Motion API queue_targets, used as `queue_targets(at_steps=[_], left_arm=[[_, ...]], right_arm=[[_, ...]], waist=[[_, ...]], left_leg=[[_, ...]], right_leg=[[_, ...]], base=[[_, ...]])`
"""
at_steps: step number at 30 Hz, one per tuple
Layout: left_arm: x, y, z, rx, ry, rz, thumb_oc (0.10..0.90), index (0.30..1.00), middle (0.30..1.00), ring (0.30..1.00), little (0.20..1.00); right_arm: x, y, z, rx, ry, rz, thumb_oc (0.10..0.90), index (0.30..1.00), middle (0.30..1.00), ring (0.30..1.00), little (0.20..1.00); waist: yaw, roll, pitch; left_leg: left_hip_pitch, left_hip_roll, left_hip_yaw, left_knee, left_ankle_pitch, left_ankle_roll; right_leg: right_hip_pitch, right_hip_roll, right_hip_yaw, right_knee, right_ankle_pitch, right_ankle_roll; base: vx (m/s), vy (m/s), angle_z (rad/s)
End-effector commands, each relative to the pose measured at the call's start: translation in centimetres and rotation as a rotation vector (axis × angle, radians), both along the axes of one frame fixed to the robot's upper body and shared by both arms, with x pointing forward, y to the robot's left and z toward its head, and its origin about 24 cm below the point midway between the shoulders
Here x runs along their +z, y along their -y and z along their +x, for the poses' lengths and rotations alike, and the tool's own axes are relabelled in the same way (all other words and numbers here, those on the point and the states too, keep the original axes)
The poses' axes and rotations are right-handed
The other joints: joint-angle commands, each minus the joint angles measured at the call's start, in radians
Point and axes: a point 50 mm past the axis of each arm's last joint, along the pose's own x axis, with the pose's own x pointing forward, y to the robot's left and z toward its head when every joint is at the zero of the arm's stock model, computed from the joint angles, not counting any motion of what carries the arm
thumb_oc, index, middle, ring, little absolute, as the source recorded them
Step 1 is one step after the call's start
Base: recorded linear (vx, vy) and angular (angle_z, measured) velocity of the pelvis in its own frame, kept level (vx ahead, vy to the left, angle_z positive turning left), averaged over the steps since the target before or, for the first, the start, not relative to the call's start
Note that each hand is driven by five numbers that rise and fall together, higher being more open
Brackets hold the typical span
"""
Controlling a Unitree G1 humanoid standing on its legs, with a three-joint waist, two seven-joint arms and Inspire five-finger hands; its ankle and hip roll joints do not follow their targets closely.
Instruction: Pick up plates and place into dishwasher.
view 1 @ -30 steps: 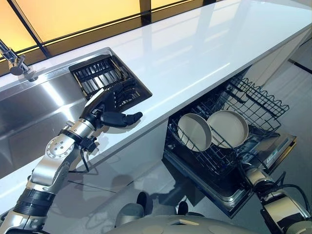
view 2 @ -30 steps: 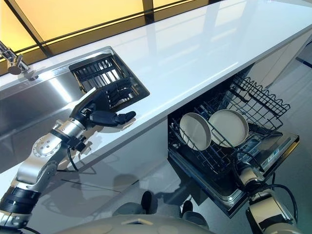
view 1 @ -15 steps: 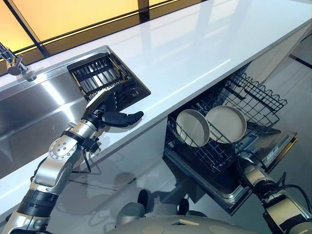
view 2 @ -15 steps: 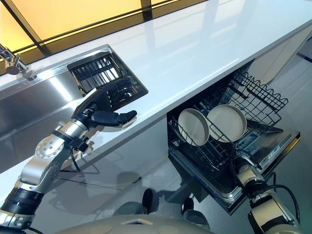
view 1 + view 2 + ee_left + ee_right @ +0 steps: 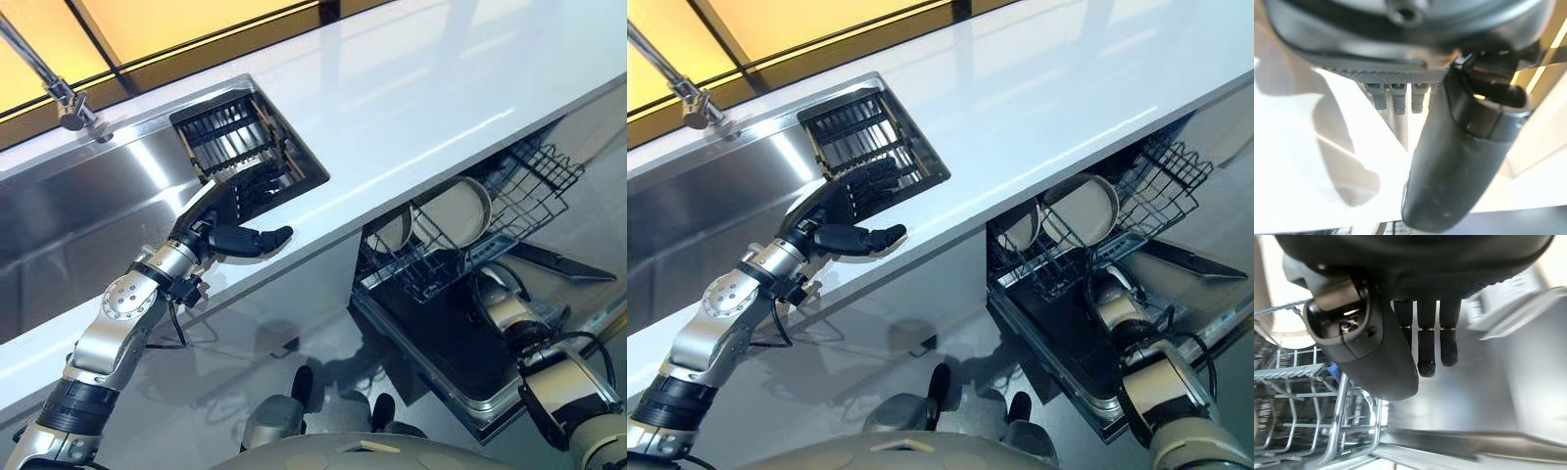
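Plates, 2 round cream ceramic ones [image 5: 453, 208], stand on edge in the black wire dishwasher rack [image 5: 534, 186], half tucked under the glossy white table [image 5: 411, 88] edge. Left robot hand [image 5: 223, 217] hovers released, fingers straight, over the table's front edge beside the steel sink's dark drain rack [image 5: 235, 147]. Right robot hand [image 5: 1425, 340], closed, pushes the rack in over the open dishwasher door [image 5: 460, 362]; bare table stretches right.

Two plates [image 5: 1080, 208] stand in the dishwasher rack [image 5: 1156, 181]; the left hand [image 5: 838, 220] hovers, fingers straight.
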Motion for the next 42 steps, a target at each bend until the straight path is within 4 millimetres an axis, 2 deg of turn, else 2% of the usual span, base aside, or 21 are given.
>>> queue_targets(at_steps=[1, 5, 10, 12, 13, 14, 15, 20, 24, 29, 30, 38, 42], left_arm=[[5.6, 1.2, 0.5, -0.085, 0.259, -0.049, 0.800, 0.900, 0.900, 0.900, 0.900], [5.7, 1.5, 0.6, -0.102, 0.272, -0.051, 0.800, 0.900, 0.900, 0.900, 0.900], [7.1, 1.6, 1.0, -0.131, 0.333, -0.078, 0.800, 0.900, 0.900, 0.900, 0.900], [7.5, 1.9, 1.1, -0.140, 0.358, -0.080, 0.800, 0.900, 0.900, 0.900, 0.900], [7.6, 2.1, 1.1, -0.135, 0.370, -0.078, 0.800, 0.900, 0.900, 0.900, 0.900], [7.6, 2.3, 1.1, -0.129, 0.372, -0.077, 0.800, 0.900, 0.900, 0.900, 0.900], [7.5, 2.5, 1.2, -0.121, 0.369, -0.078, 0.800, 0.900, 0.900, 0.900, 0.900], [7.1, 3.4, 1.7, -0.115, 0.338, -0.081, 0.800, 0.900, 0.900, 0.900, 0.900], [6.7, 3.2, 1.8, -0.103, 0.332, -0.085, 0.800, 0.900, 0.900, 0.900, 0.900], [6.6, 3.0, 1.9, -0.097, 0.320, -0.096, 0.800, 0.900, 0.900, 0.900, 0.900], [6.4, 3.1, 2.0, -0.104, 0.306, -0.091, 0.800, 0.900, 0.900, 0.900, 0.900], [5.8, 2.3, 1.9, -0.082, 0.285, -0.085, 0.800, 0.900, 0.900, 0.900, 0.900], [5.6, 2.0, 1.8, -0.079, 0.274, -0.086, 0.800, 0.900, 0.900, 0.900, 0.900]], right_arm=[[9.8, -1.5, 6.5, 0.110, 0.353, -0.087, 0.100, 0.300, 0.300, 0.300, 0.200], [11.4, -0.9, 7.0, 0.071, 0.406, -0.067, 0.100, 0.300, 0.300, 0.300, 0.200], [15.0, -0.4, 8.0, 0.007, 0.558, -0.041, 0.100, 0.300, 0.300, 0.300, 0.200], [16.3, -0.2, 8.2, 0.004, 0.604, -0.039, 0.100, 0.300, 0.300, 0.300, 0.200], [17.0, -0.4, 8.4, 0.005, 0.640, -0.029, 0.100, 0.300, 0.300, 0.300, 0.200], [17.2, -0.4, 8.4, 0.008, 0.656, -0.028, 0.100, 0.300, 0.300, 0.300, 0.200], [17.4, -0.5, 8.5, 0.012, 0.668, -0.025, 0.100, 0.300, 0.300, 0.300, 0.200], [18.5, -0.1, 8.5, -0.018, 0.717, 0.011, 0.100, 0.300, 0.300, 0.300, 0.200], [18.8, -0.1, 8.6, -0.027, 0.743, 0.061, 0.100, 0.300, 0.300, 0.300, 0.200], [19.3, 0.2, 8.5, -0.033, 0.780, 0.057, 0.100, 0.300, 0.300, 0.300, 0.200], [19.7, 0.0, 8.5, -0.025, 0.827, 0.078, 0.100, 0.300, 0.300, 0.300, 0.200], [23.2, 0.0, 8.2, -0.043, 1.051, 0.053, 0.100, 0.300, 0.300, 0.300, 0.200], [24.4, 0.3, 7.9, -0.032, 1.097, 0.034, 0.100, 0.300, 0.300, 0.300, 0.200]], waist=[[0.048, -0.052, 0.015], [0.065, -0.043, 0.041], [0.082, -0.022, 0.100], [0.085, -0.022, 0.124], [0.087, -0.024, 0.146], [0.087, -0.023, 0.153], [0.089, -0.025, 0.161], [0.088, -0.032, 0.159], [0.086, -0.038, 0.155], [0.080, -0.042, 0.148], [0.078, -0.043, 0.148], [0.068, -0.051, 0.128], [0.066, -0.058, 0.121]], left_leg=[[-0.004, -0.063, 0.010, 0.051, -0.087, 0.036], [-0.043, -0.067, -0.006, 0.106, -0.096, 0.034], [-0.121, -0.086, -0.013, 0.217, -0.123, 0.036], [-0.157, -0.097, -0.005, 0.301, -0.158, 0.039], [-0.191, -0.105, 0.001, 0.391, -0.203, 0.047], [-0.204, -0.107, 0.004, 0.423, -0.222, 0.052], [-0.223, -0.113, 0.017, 0.493, -0.265, 0.061], [-0.262, -0.125, 0.031, 0.632, -0.340, 0.077], [-0.262, -0.127, 0.026, 0.685, -0.376, 0.087], [-0.260, -0.127, 0.027, 0.720, -0.395, 0.097], [-0.256, -0.126, 0.028, 0.738, -0.411, 0.100], [-0.218, -0.121, 0.017, 0.701, -0.400, 0.103], [-0.214, -0.120, 0.019, 0.704, -0.409, 0.103]], right_leg=[[-0.019, -0.010, -0.021, 0.094, -0.031, -0.014], [-0.042, -0.018, -0.047, 0.144, -0.054, -0.029], [-0.102, -0.031, -0.083, 0.265, -0.112, -0.056], [-0.129, -0.043, -0.096, 0.342, -0.147, -0.067], [-0.151, -0.059, -0.105, 0.437, -0.186, -0.079], [-0.162, -0.067, -0.108, 0.478, -0.205, -0.083], [-0.173, -0.084, -0.107, 0.552, -0.240, -0.091], [-0.192, -0.116, -0.101, 0.678, -0.291, -0.106], [-0.191, -0.123, -0.078, 0.722, -0.314, -0.107], [-0.189, -0.122, -0.059, 0.753, -0.326, -0.113], [-0.183, -0.121, -0.050, 0.765, -0.336, -0.113], [-0.147, -0.105, -0.031, 0.728, -0.323, -0.105], [-0.145, -0.106, -0.028, 0.734, -0.331, -0.102]], base=[[-0.06, 0.025, 0.14], [-0.06, 0.023, 0.16], [-0.17, 0.046, 0.22], [-0.16, 0.081, 0.24], [-0.09, 0.095, 0.15], [-0.06, 0.090, 0.00], [0.00, 0.056, -0.16], [0.02, 0.042, -0.02], [0.01, 0.024, 0.06], [0.03, 0.006, -0.08], [0.04, -0.008, -0.07], [0.04, -0.003, -0.02], [0.01, -0.002, 0.00]])
